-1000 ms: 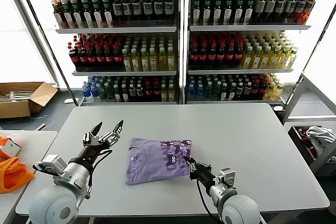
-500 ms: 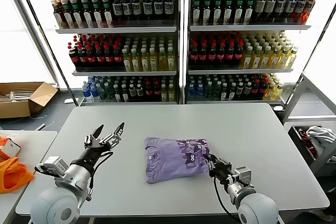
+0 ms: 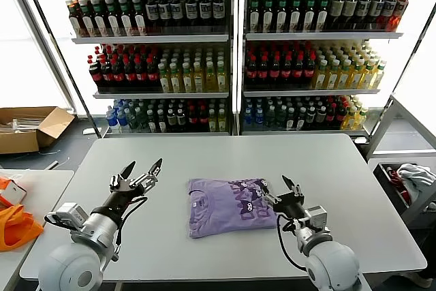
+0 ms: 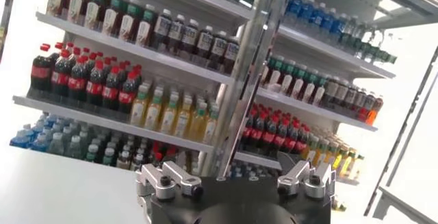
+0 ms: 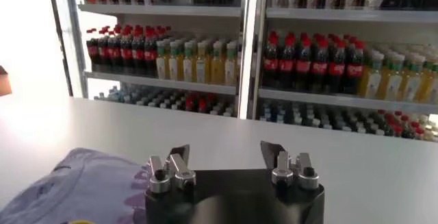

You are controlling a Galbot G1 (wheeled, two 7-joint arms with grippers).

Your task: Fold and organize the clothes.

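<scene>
The lavender T-shirt (image 3: 229, 206) lies folded into a rough rectangle on the grey table (image 3: 225, 161), dark purple print facing up on its right half. My right gripper (image 3: 281, 192) is open and empty, just off the shirt's right edge, lifted a little above the table. In the right wrist view the shirt (image 5: 82, 191) shows beside the open gripper (image 5: 228, 153). My left gripper (image 3: 141, 169) is open and empty, raised over the table's left part, well clear of the shirt. The left wrist view faces the shelves and shows only the finger bases.
Shelves of bottled drinks (image 3: 231, 52) stand behind the table. An orange bag (image 3: 15, 226) lies on a side table at the left. A cardboard box (image 3: 30, 127) sits on the floor at the far left. A cart with cloth (image 3: 412, 182) stands at the right.
My right gripper dragged the folded shirt to the right toward the table's middle, then let go, opened and lifted off its right edge. My left arm barely moved.
</scene>
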